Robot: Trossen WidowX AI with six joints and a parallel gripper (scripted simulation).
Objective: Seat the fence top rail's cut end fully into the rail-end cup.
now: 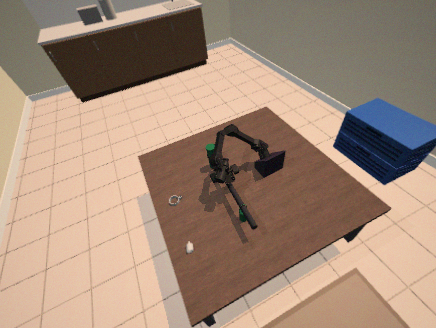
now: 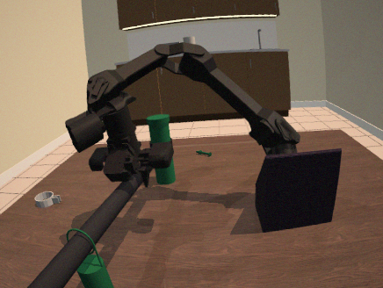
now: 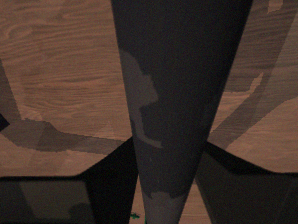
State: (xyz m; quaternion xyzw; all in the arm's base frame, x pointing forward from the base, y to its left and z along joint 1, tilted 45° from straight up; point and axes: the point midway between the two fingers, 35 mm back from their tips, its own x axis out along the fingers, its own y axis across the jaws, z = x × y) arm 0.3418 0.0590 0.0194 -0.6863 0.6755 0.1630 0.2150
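Note:
The dark rail slants above the table, passing through the green wire loop on the small green post. My gripper is shut on the rail near its far end, beside the big green post. In the wrist view the rail runs down between both fingers. The big post stands upright just behind the gripper. The gripper covers part of the post. The end cup and the brace band cannot be made out, nor whether the rail's end is in the cup.
A pale ring with a tab lies on the brown table. A small white piece lies near the table's left edge. A small green piece lies behind the big post. A dark upright panel stands by the arm's base.

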